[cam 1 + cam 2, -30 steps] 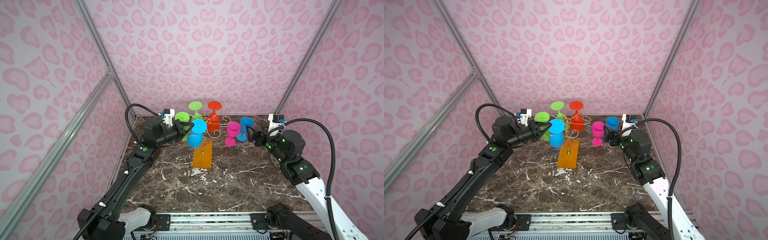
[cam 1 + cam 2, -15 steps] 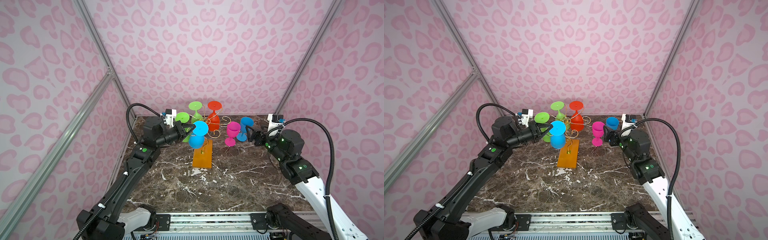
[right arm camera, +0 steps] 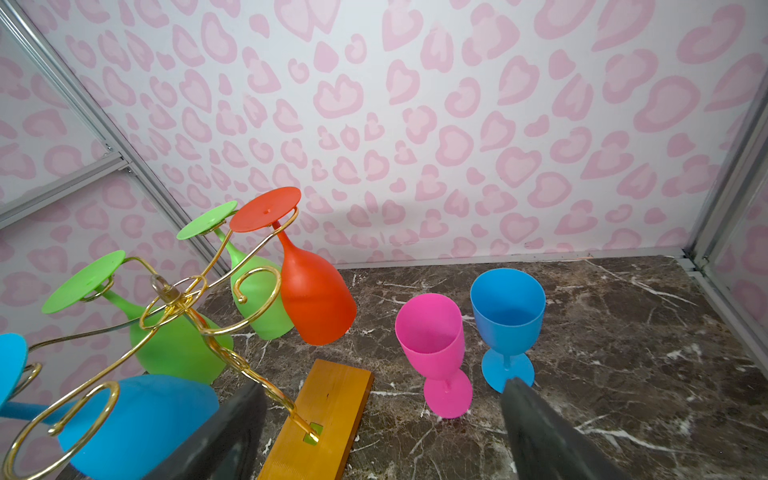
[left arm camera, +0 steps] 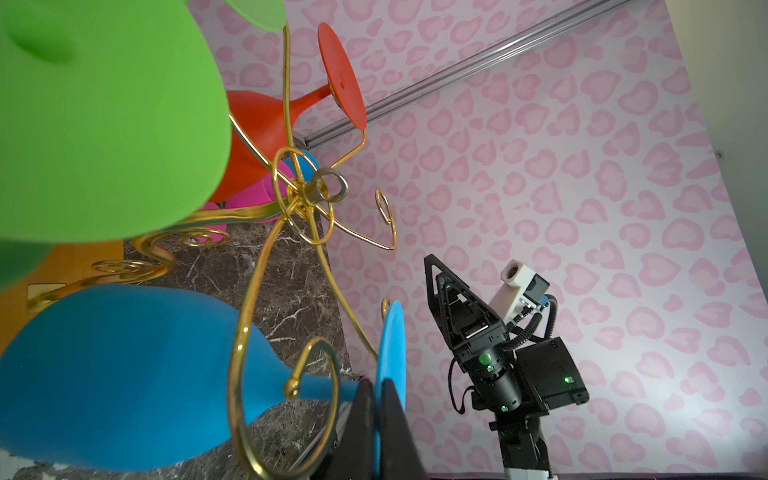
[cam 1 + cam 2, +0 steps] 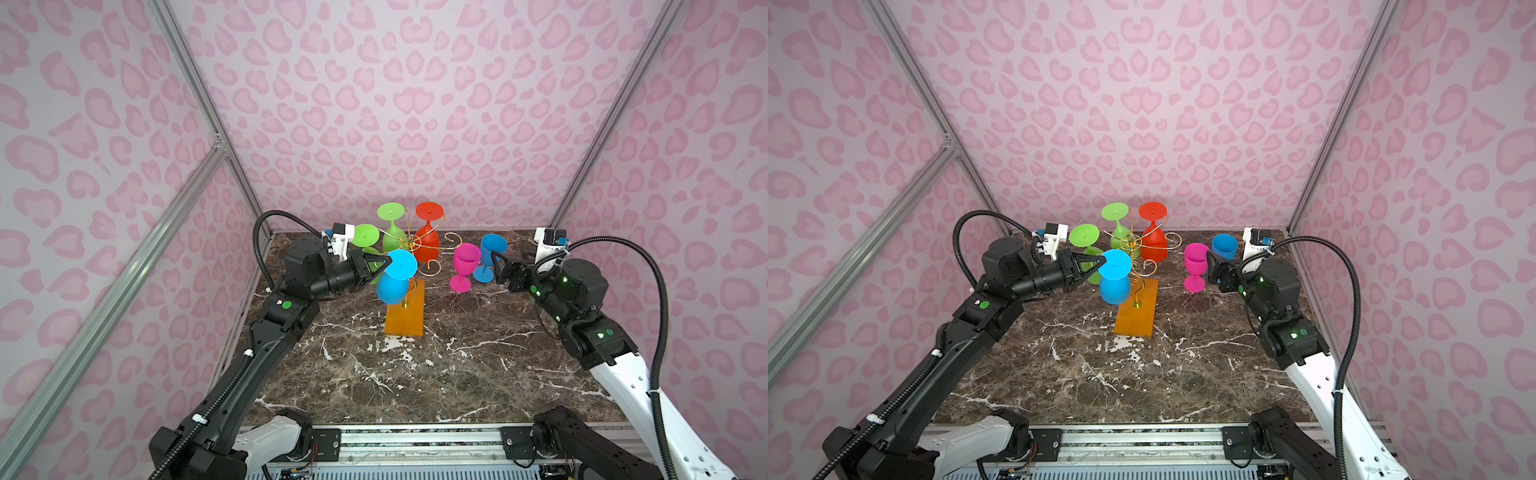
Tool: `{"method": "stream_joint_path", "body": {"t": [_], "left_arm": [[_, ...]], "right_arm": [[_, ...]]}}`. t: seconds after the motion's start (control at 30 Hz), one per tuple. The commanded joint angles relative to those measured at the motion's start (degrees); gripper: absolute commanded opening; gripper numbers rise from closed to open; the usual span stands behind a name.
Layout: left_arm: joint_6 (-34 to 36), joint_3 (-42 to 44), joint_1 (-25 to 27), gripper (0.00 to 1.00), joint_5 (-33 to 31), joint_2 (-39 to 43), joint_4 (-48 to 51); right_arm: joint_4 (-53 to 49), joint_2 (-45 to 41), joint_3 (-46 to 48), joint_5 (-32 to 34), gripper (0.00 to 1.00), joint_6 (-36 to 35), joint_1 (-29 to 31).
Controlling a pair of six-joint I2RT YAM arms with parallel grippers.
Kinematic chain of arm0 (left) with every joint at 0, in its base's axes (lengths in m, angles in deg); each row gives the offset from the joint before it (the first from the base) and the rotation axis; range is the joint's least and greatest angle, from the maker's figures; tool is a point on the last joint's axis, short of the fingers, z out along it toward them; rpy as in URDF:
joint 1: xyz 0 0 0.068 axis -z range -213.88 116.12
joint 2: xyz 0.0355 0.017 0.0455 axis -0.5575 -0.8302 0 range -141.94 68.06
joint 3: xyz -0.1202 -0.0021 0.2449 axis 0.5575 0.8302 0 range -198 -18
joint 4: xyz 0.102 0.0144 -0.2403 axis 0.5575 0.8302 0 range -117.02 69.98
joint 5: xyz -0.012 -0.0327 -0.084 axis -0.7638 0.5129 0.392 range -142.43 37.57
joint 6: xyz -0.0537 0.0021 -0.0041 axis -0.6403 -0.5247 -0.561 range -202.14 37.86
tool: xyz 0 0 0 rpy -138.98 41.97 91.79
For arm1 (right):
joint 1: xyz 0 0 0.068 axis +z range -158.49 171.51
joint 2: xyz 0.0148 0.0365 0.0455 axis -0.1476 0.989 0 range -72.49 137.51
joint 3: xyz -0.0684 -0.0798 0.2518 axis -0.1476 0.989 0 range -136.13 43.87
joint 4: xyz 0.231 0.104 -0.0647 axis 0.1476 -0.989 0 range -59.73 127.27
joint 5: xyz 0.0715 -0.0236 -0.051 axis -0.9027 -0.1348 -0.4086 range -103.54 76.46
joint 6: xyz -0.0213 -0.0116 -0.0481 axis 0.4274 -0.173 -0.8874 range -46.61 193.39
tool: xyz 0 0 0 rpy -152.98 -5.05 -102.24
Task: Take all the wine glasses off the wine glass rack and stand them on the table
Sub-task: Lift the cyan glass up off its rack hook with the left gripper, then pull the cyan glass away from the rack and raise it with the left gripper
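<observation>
The wine glass rack [image 5: 405,309] is gold wire on an orange wooden base [image 5: 1138,309], in the middle of both top views. A light blue wine glass [image 5: 390,286] is held upside down, just off its near-left arm. Its stem [image 4: 320,388] is out of the curled wire. My left gripper [image 5: 388,262] [image 4: 376,382] is shut on the edge of this glass's round foot [image 4: 392,345]. Two green glasses [image 5: 365,236] and a red one [image 5: 428,245] hang further back. My right gripper [image 5: 498,266] [image 3: 380,384] stands open and empty, right of the rack.
A pink glass [image 5: 465,259] [image 3: 432,336] and a blue glass [image 5: 492,247] [image 3: 507,307] stand upright on the marble table, just in front of the right gripper. Pink patterned walls close in the back and both sides.
My left gripper has shifted slightly towards me with the blue glass's foot in it, and the glass has moved with it. The right arm has not moved.
</observation>
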Motion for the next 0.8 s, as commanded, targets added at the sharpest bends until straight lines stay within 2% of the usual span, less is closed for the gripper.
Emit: {"method": "stream_joint_path", "body": {"t": [0.0, 0.77], "left_arm": [[1.12, 0.27, -0.03, 0.03, 1.18, 0.83, -0.72], [3.59, 3.50, -1.20, 0.03, 2.50, 8.55, 4.72]], "right_arm": [[0.53, -0.13, 0.12, 0.00, 0.90, 0.45, 0.11], [0.54, 0.04, -0.42, -0.70, 0.90, 1.18, 0.08]]}}
